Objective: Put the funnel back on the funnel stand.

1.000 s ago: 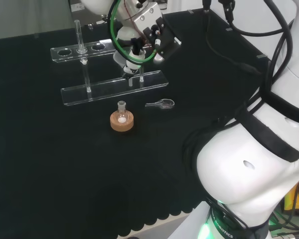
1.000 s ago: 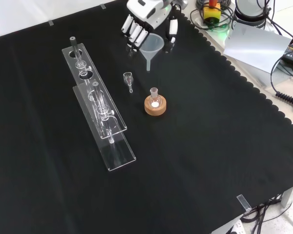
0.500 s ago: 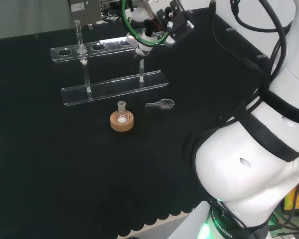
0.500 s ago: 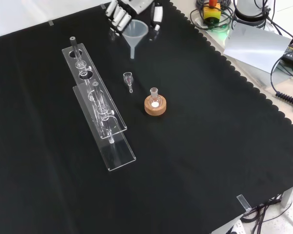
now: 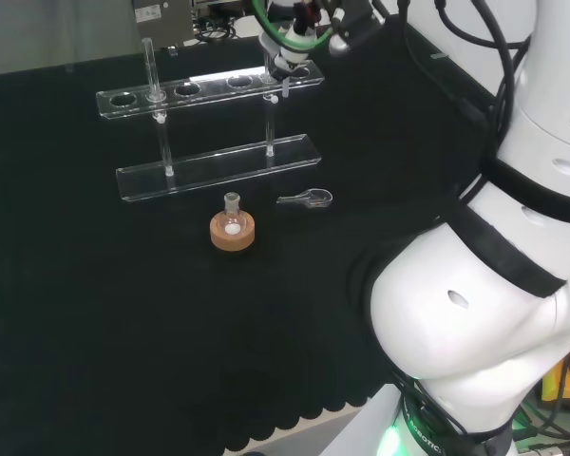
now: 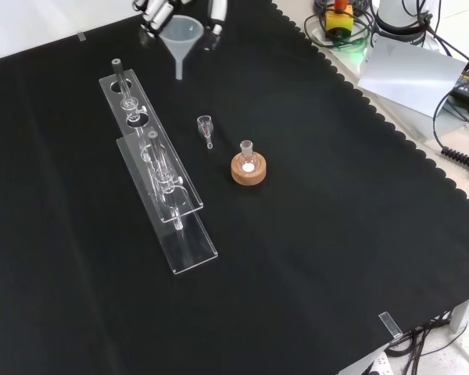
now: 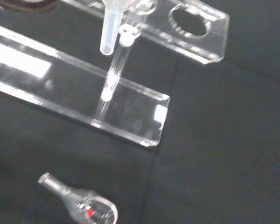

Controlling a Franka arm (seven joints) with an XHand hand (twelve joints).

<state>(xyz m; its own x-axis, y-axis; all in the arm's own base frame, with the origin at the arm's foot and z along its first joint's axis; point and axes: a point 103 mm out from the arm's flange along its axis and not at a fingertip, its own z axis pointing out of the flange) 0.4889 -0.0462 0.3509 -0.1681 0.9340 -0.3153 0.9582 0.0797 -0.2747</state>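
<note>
- Hand (image 6: 158,8) at top edge of front view, fingers curled round the rim of the funnel (image 6: 179,35); stem pts down.
- Funnel is held in the air, just beside the far end of the funnel stand (image 6: 160,186); in wrist view the stem tip sits near an end hole of the top plate, not in it yet.
- Handling, prob.: light, thin, clear, stiff, smooth, so slippery. Best held at the wide cone rim, stem left free for the hole.
- Small glass piece (image 6: 205,128) and flask on cork ring (image 6: 248,166) lie apart on table.
</note>
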